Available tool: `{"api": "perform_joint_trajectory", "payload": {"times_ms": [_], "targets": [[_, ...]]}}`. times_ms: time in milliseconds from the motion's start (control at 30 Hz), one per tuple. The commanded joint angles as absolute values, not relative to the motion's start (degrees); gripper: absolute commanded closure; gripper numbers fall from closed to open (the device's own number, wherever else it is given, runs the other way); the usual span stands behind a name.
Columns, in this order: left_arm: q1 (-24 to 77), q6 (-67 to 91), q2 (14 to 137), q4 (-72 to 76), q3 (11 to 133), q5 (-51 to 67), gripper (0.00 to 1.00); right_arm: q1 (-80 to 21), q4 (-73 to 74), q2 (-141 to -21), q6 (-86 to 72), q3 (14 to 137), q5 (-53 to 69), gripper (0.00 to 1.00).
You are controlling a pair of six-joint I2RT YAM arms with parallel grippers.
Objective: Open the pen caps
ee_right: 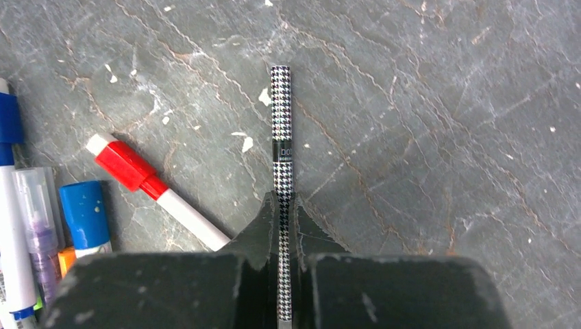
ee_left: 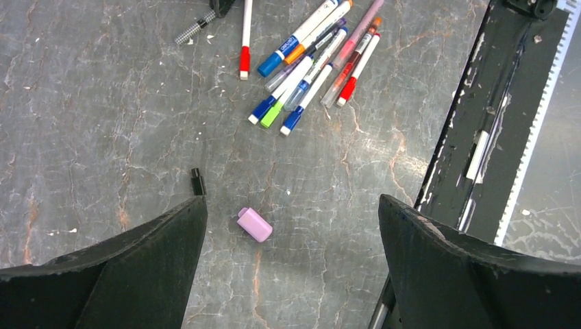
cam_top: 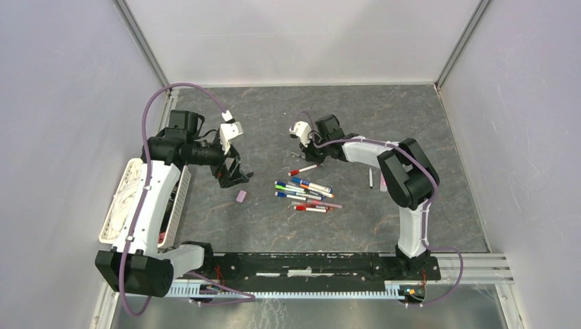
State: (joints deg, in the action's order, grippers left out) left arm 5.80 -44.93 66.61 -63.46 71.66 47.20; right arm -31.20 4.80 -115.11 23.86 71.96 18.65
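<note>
Pen caps (ee_left: 263, 110): most are seated on the pens (ee_left: 306, 31), which lie in a loose heap on the grey table (ee_left: 103, 103) between the two arms. Blue, green, red and orange ends are visible. The heap overlaps itself, so an exact count cannot be made, and the left wrist view cuts off the far ends of several barrels.

Two pieces lie loose. A lilac cap (ee_left: 255, 225) rests on its side on the table below the left gripper (ee_left: 291, 202). A small black cap (ee_left: 198, 181) lies just beside that gripper's left finger; whether they touch cannot be told.

The left gripper's jaws are spread wide and hold nothing.

The right gripper (ee_right: 282, 212) is clamped tight on a checked pen (ee_right: 281, 116). The pen runs straight out from between the fingers, low over the table. Its near end is hidden inside the gripper body, so it cannot be told whether that end has a cap.

A red-capped pen (ee_right: 127, 166) lies just to the side of the right gripper, apart from the heap.

Two further pens (cam_top: 371, 178) lie beside the right arm. They are too small to make out their ends.

A white basket (cam_top: 123, 199) stands at the table's left edge, partly hidden by the left arm. Its contents are unclear.
</note>
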Motion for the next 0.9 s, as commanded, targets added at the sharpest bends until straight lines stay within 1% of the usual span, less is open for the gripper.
{"api": "perform_joint_trajectory", "payload": {"times_ms": [0,133,200,267,400,567,667,867], "targets": [[5.5,-50.4,67.2,-64.6,70.8,49.5,0.00,-30.1,5.9,-110.5,24.1,70.9,16.4,1.00],[5.5,-55.2,66.9,-64.9,68.1,50.6,0.00,-30.2,6.9,-104.8,20.8,72.1,21.4,1.00],[5.6,-58.0,66.7,-64.9,66.8,51.9,0.00,-30.3,7.8,-102.0,17.2,72.2,26.3,1.00],[5.5,-60.8,67.0,-64.9,65.8,53.2,0.00,-31.1,8.5,-99.2,13.7,71.0,31.9,1.00],[5.6,-64.6,69.0,-64.0,64.6,54.6,0.00,-34.7,10.4,-94.9,8.2,67.7,39.2,1.00],[5.7,-67.4,71.5,-62.3,64.2,54.6,0.02,-40.0,13.0,-94.0,1.4,65.7,46.0,1.00],[5.8,-69.9,71.2,-62.2,63.6,54.4,0.04,-42.5,11.4,-93.8,-3.5,64.6,48.8,1.00],[9.5,-74.8,68.8,-65.0,61.4,52.8,0.09,-44.8,9.8,-95.6,-10.7,67.8,52.5,1.00]]}}
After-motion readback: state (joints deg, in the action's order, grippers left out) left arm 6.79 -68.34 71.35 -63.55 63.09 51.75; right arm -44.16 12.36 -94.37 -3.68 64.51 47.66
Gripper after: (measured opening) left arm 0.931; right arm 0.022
